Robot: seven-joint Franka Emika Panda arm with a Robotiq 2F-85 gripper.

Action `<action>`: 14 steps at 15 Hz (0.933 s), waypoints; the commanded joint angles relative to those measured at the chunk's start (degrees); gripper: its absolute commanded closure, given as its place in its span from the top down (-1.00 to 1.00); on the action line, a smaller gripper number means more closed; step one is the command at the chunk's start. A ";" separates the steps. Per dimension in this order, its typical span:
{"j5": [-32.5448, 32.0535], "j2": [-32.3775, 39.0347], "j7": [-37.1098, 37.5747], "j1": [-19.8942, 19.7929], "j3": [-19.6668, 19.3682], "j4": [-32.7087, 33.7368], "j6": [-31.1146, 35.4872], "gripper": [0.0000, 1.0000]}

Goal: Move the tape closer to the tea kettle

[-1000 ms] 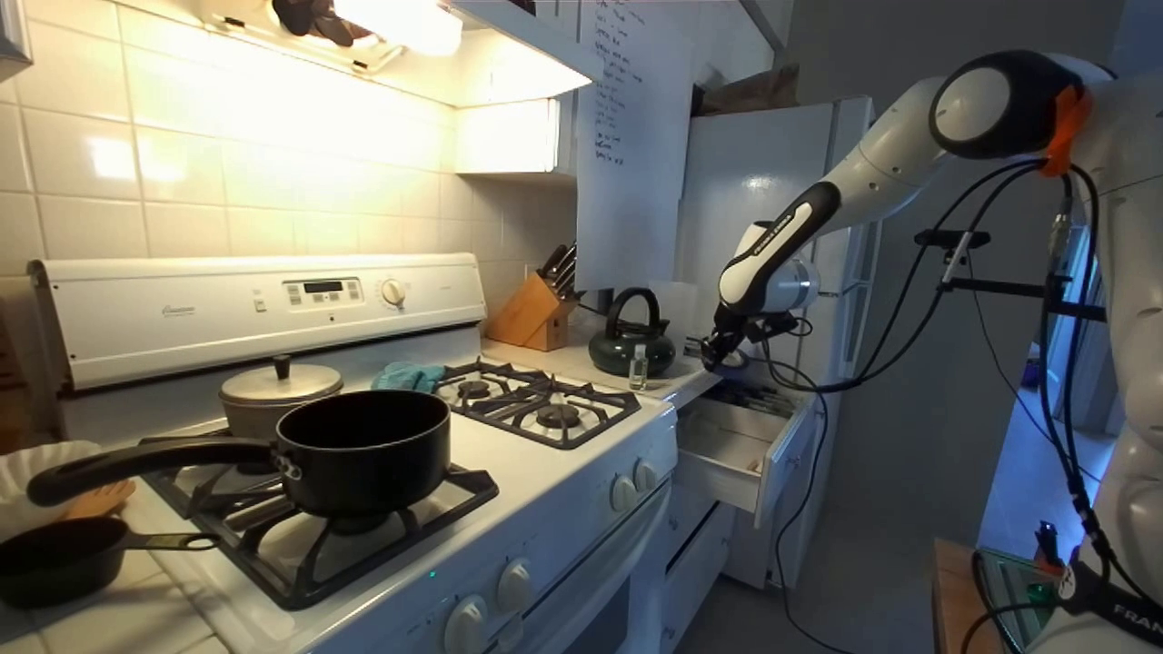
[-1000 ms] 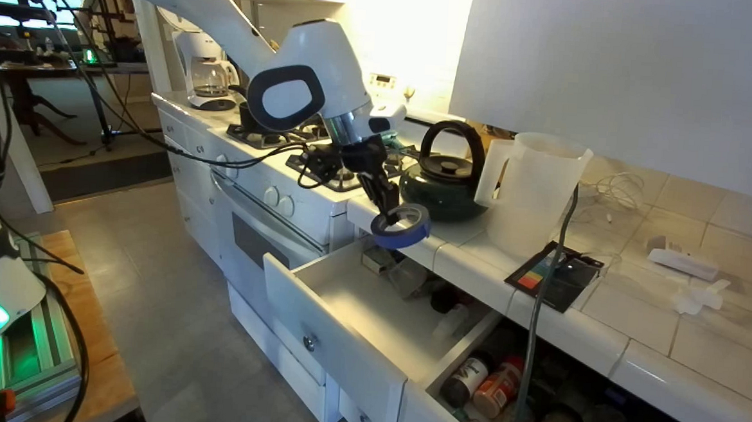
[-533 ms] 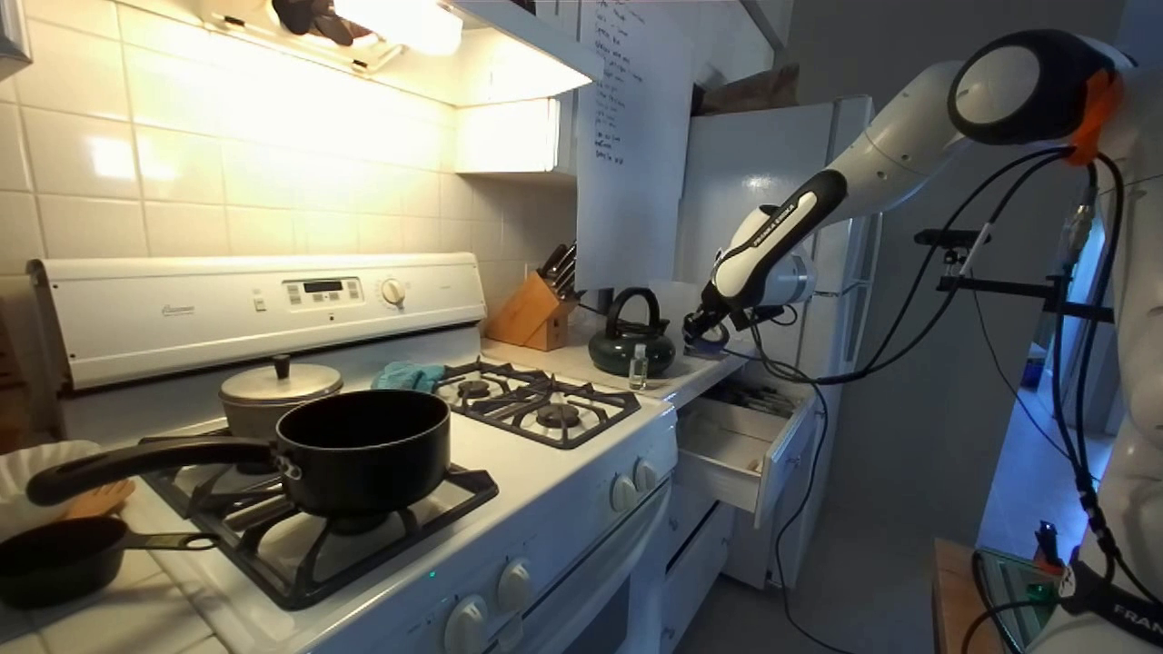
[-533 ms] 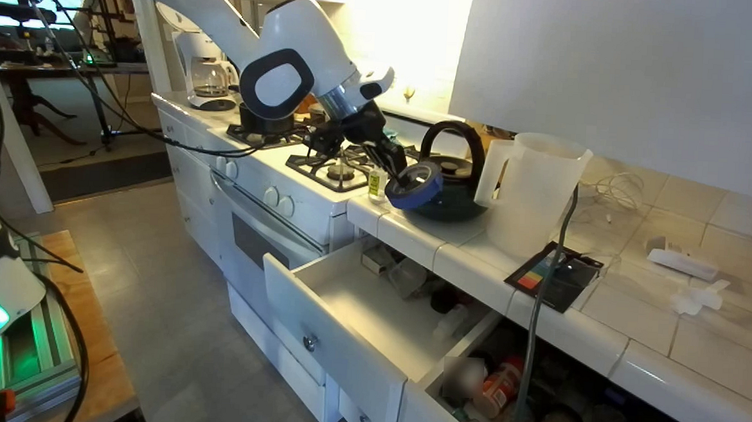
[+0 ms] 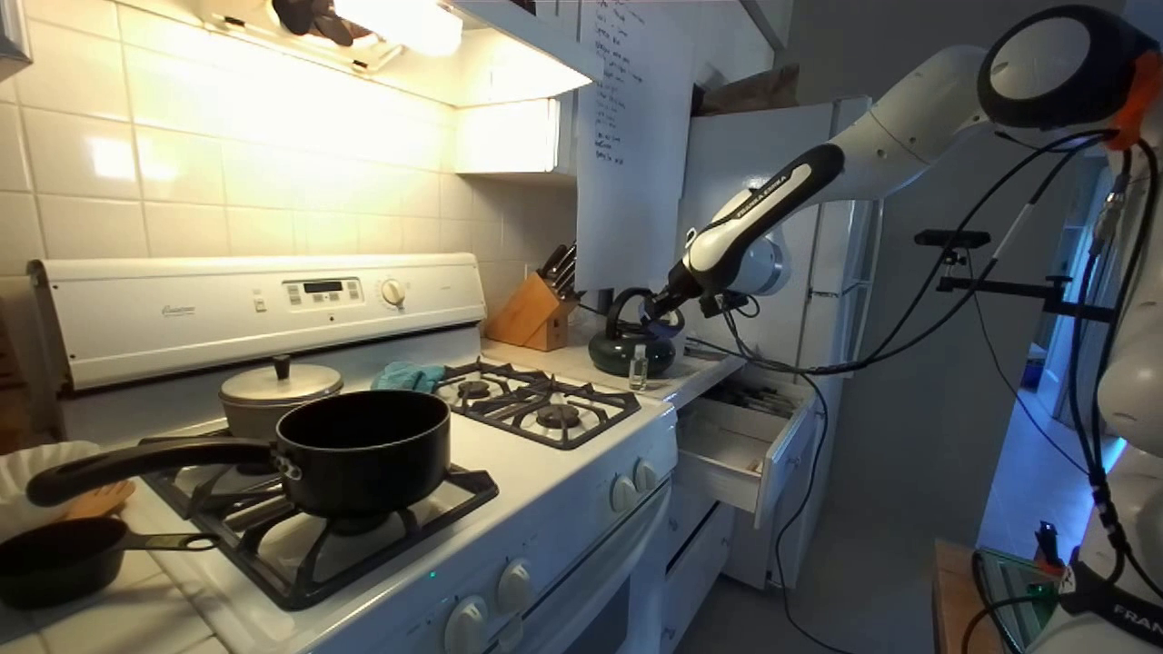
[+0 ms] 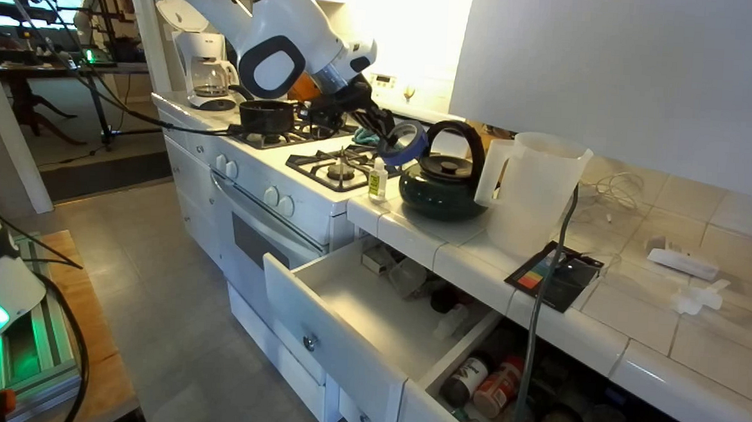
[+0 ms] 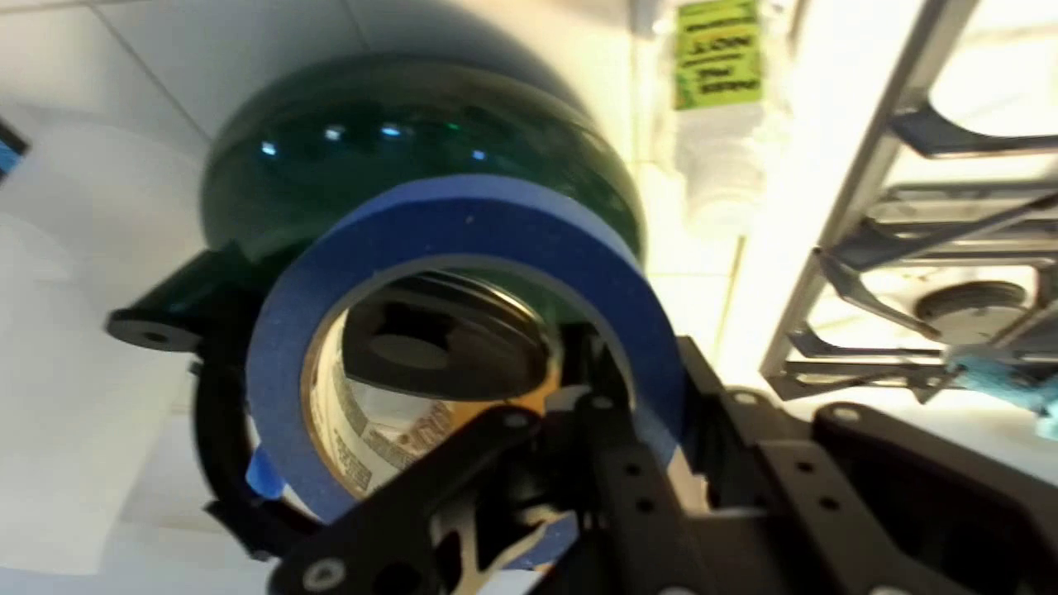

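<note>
Well, blue tape [image 7: 463, 227] pinched in the claw [image 7: 647, 378] partly hides the tea kettle [image 7: 397, 120] in the wrist view.

In an exterior view a lamp [image 5: 409, 25] washes out tiles [image 5: 291, 136], upper left; the right is dim; the wrist view soft.

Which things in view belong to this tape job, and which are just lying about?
For the job:
round blue roll of tape
rounded, shiny dark green tea kettle, arched black handle
black fingers holding the tape

Just lying about:
black long-handled cooking pot
slanted wooden knife block
translucent white pitcher
small yellow-labelled clear bottle
</note>
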 commanded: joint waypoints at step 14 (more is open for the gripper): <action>18.90 -5.19 -25.49 -10.01 1.95 3.42 -26.76 -0.91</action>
